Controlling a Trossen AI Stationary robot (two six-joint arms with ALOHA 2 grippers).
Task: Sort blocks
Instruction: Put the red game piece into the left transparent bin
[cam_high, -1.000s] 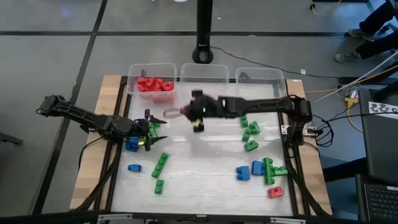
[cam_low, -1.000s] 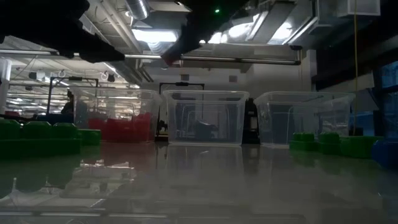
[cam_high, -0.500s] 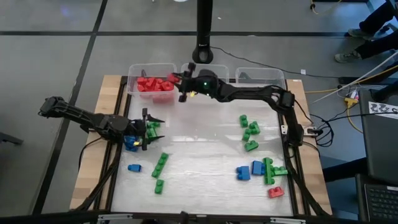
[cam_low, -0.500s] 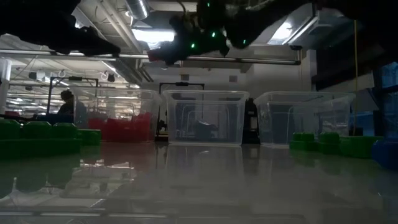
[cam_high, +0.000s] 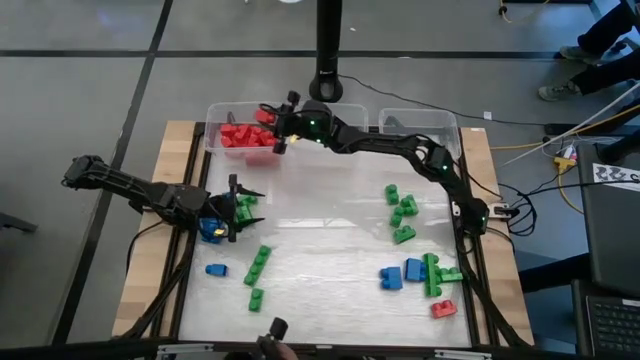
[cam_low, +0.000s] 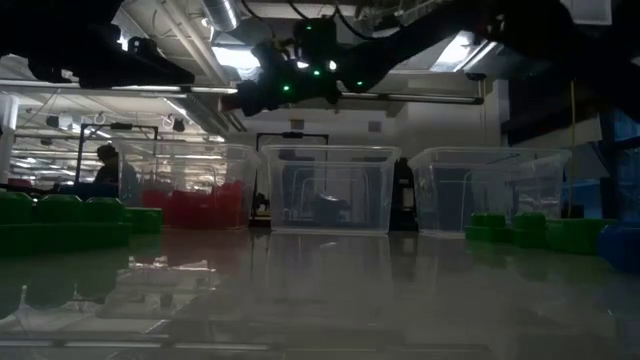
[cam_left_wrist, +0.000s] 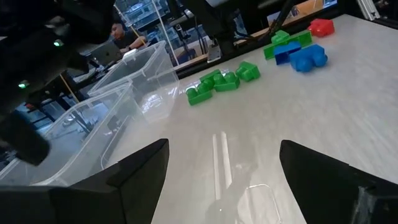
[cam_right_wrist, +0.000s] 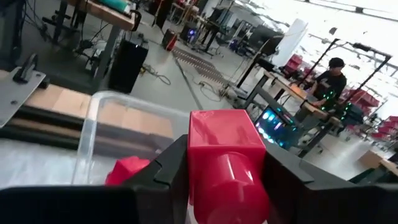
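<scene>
Three clear plastic bins (cam_high: 330, 118) sit in a row along the counter's (cam_high: 330, 270) far edge in the high view, the leftmost one (cam_high: 213, 128) holding a pile of small red studded bricks (cam_high: 245, 136). Right claw (cam_high: 272, 118) hangs over that bin, gripping a red studded brick (cam_high: 265, 115). Left claw (cam_high: 243, 205) is parked near the left edge, fingers spread, over green and blue bricks (cam_high: 228, 216). More green, blue and red ones (cam_high: 420, 272) lie toward the right edge.

Low view: right claw (cam_low: 262, 92) is up high above the red-filled bin (cam_low: 185, 185).

Left wrist view: spread left fingers (cam_left_wrist: 140, 168), nothing between them, green bricks (cam_left_wrist: 221, 81) well beyond.

Right wrist view: red brick (cam_right_wrist: 224, 152) pinched between the fingers (cam_right_wrist: 168, 165), more red (cam_right_wrist: 127, 169) in the bin below.
</scene>
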